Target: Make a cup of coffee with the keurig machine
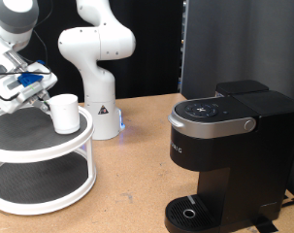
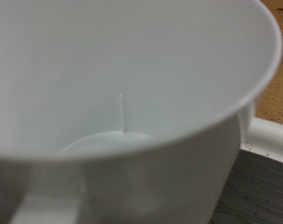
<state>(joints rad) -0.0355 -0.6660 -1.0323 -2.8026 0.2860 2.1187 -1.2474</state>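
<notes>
The cup (image 1: 65,113) stands upright on the top tier of a round white two-tier stand (image 1: 40,155) at the exterior view's left, well apart from the keurig machine (image 1: 224,155), which sits on the wooden desk (image 1: 137,184) at that view's right with its lid down and its round drip tray empty. The gripper (image 1: 38,89) is just beside the cup, on the side toward the exterior view's left, at about rim height, so the cup lies from it toward the view's right. Whether its fingers are open or have closed on the wall I cannot tell; no finger shows clearly in either view. The wrist view is nearly filled by the cup's (image 2: 132,84) mouth: a smooth, glossy white interior, thin round rim, a pale flat bottom with nothing in it, and what looks like the handle at the frame's edge. The stand's top looks grey and matte.
</notes>
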